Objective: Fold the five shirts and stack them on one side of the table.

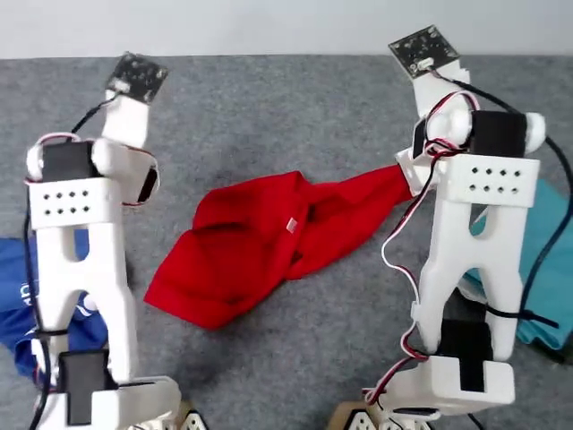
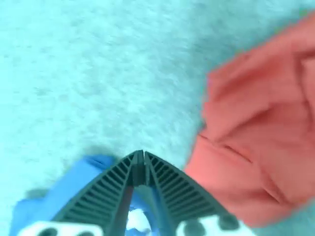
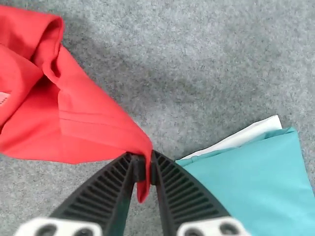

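A red shirt (image 1: 251, 246) lies crumpled in the middle of the grey table, one corner drawn out to the right. My right gripper (image 3: 142, 164) is shut on that corner of the red shirt (image 3: 59, 118), the cloth pinched between its tips. The right arm (image 1: 479, 206) stands over the table's right side. My left gripper (image 2: 139, 160) is shut with nothing seen between its tips; it hangs over bare table just left of the red shirt (image 2: 261, 132). A blue shirt (image 2: 74, 182) lies beneath it.
A folded teal shirt (image 3: 251, 182) lies at the table's right side with a white one (image 3: 246, 138) under it, partly beneath the right arm (image 1: 546, 260). The blue shirt (image 1: 13, 305) sits at the left edge. Grey table (image 1: 286, 107) stretches behind the red shirt.
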